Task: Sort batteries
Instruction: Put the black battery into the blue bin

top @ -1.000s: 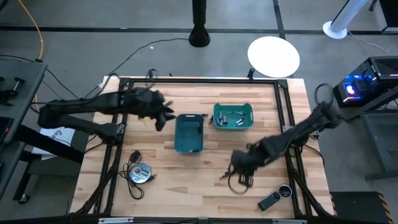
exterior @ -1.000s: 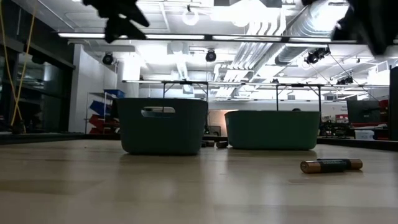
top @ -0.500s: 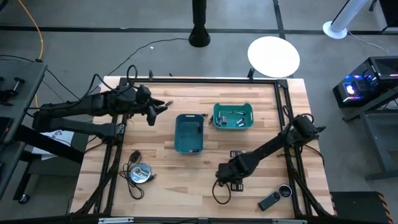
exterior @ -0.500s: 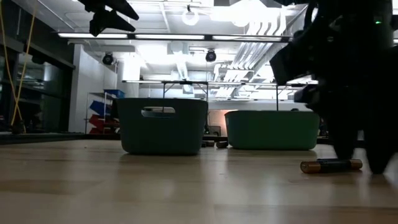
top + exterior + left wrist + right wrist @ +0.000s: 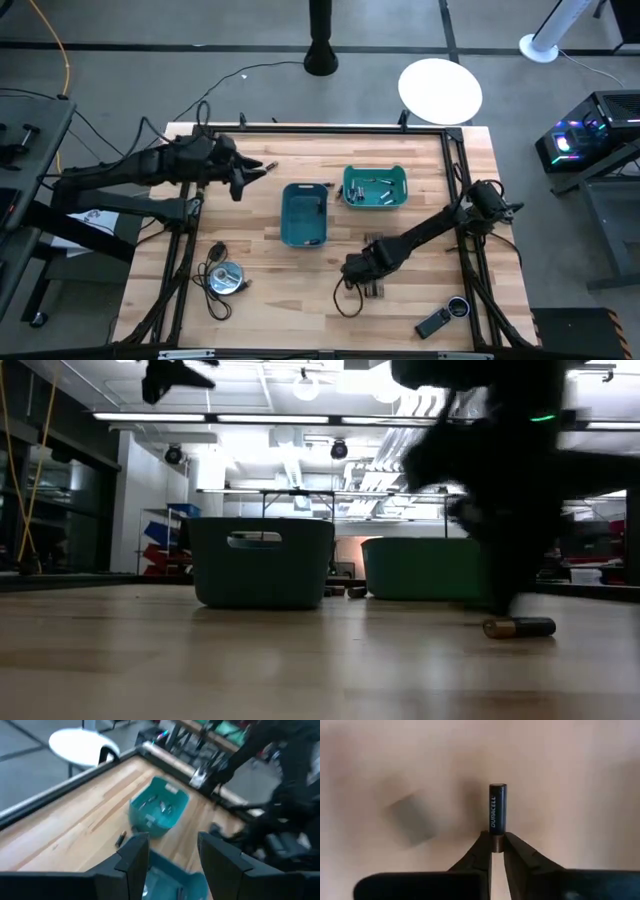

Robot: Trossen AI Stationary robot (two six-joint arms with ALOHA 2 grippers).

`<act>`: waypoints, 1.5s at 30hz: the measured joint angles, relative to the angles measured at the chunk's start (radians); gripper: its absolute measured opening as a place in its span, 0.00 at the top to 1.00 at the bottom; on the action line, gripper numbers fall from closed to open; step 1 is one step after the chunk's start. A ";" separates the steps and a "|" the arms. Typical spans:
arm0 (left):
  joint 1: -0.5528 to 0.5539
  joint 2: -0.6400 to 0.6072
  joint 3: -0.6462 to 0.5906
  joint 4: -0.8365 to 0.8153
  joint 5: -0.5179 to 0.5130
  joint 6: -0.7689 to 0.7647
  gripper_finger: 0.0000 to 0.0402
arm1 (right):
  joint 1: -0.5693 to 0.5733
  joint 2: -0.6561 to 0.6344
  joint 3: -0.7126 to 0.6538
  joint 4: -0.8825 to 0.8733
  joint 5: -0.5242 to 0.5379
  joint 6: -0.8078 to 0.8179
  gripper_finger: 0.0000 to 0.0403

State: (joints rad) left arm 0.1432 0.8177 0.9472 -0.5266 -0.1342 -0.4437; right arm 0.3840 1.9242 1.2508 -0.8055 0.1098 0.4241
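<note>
Surface pale blond wood with plank grain, black frame. Two teal bins: darker teal bin at centre, lighter teal bin at its 2 o'clock holding silvery and dark batteries. Battery black with white lettering, coppery end. Both arms and right tool black. Silver disc with black cable at 8 o'clock. Black device at 5 o'clock.

We see two teal plastic bins side by side mid-table, the left bin nearer the front, the right bin holding small cylindrical batteries. A black rectangular remote-like device lies at the front right.
</note>
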 joint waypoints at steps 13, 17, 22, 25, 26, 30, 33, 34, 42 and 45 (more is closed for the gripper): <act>0.000 -0.121 0.035 -0.030 -0.103 0.080 0.61 | -0.306 -0.219 0.106 0.322 0.011 -0.144 0.97; 0.000 -0.123 0.035 -0.052 -0.106 0.069 0.61 | -0.345 -0.169 0.103 0.460 -0.059 -0.089 0.86; 0.000 -0.119 0.035 -0.059 -0.108 0.063 0.61 | -0.364 -0.170 0.104 0.441 -0.151 -0.031 0.65; 0.000 -0.113 0.035 -0.059 -0.115 0.077 0.61 | -0.356 -0.198 0.104 0.343 -0.230 -0.026 0.56; 0.000 -0.111 0.035 -0.059 -0.119 0.084 0.61 | -0.346 -0.210 0.104 0.295 -0.255 -0.012 0.54; 0.000 -0.097 0.035 -0.060 -0.139 0.098 0.61 | -0.225 -0.227 0.104 0.066 -0.270 -0.039 0.52; 0.000 -0.085 0.035 -0.059 -0.162 0.099 0.61 | -0.092 -0.229 0.074 -0.006 -0.219 -0.091 0.52; 0.000 -0.082 0.035 -0.059 -0.170 0.099 0.61 | -0.053 -0.229 0.056 -0.003 -0.187 -0.111 0.52; 0.000 -0.052 0.035 -0.054 -0.178 0.099 0.61 | 0.048 -0.111 0.003 0.115 -0.120 -0.155 0.52; 0.000 -0.050 0.034 -0.053 -0.177 0.098 0.61 | 0.048 -0.057 0.003 0.147 -0.145 -0.172 0.54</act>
State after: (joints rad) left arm 0.1436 0.7677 0.9817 -0.5800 -0.3116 -0.3454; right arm 0.4322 1.8673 1.2537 -0.6582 -0.0348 0.2520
